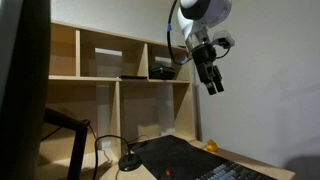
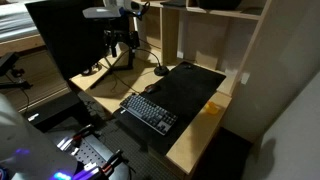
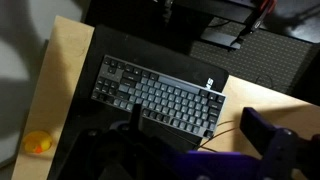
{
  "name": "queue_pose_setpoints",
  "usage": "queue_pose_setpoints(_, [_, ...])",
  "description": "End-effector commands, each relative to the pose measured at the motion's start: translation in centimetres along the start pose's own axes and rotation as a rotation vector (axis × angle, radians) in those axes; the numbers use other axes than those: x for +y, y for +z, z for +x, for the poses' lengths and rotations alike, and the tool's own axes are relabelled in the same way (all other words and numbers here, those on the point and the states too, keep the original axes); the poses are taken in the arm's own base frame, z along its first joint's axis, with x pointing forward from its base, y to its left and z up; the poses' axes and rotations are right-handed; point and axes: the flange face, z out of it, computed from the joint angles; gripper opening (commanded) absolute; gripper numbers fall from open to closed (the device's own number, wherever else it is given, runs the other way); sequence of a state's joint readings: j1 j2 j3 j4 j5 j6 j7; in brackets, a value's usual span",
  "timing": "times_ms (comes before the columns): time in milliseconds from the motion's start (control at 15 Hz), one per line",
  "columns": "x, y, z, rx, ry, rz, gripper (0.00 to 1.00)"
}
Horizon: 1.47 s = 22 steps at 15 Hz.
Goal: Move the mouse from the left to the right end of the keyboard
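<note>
The dark keyboard (image 3: 155,95) lies along the front edge of a black desk mat (image 2: 188,82) and shows in both exterior views (image 2: 150,111) (image 1: 232,172). My gripper (image 3: 195,135) hangs high above the desk, open and empty, with its fingers wide apart (image 1: 211,80) (image 2: 120,42). A dark mouse shows near one end of the keyboard. A small dark rounded object with a cable (image 2: 160,71) (image 1: 130,163) sits at the mat's far corner.
A small yellow object (image 2: 213,108) (image 3: 38,143) (image 1: 211,147) lies on the wooden desk by the mat. A large dark monitor (image 2: 70,45) stands by the arm. Wooden shelves (image 1: 120,70) rise behind the desk. Cables run off the keyboard's end (image 3: 225,125).
</note>
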<state>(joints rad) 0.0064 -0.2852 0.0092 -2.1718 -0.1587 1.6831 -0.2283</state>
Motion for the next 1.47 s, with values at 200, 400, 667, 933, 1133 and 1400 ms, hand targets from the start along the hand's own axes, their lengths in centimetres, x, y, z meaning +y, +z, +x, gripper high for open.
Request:
queue_pose_setpoints(200, [0.3,1.6,2.7,0.011,0.157,0.074,1.0])
queue_pose_setpoints(400, [0.5,2.5,5.0,0.077,0.326,0.116,1.0])
queue_pose_setpoints(667, [0.1,2.9,5.0,0.076,0.368,0.11,1.0])
queue_pose_setpoints(933, [0.3,4.1,6.2,0.001,0.373,0.099,1.0])
queue_pose_setpoints(1133, [0.8,9.3,11.2,0.007,0.433,0.178,1.0])
queue_pose_setpoints(1400, [0.8,13.7,16.2,0.08,0.543,0.237,1.0])
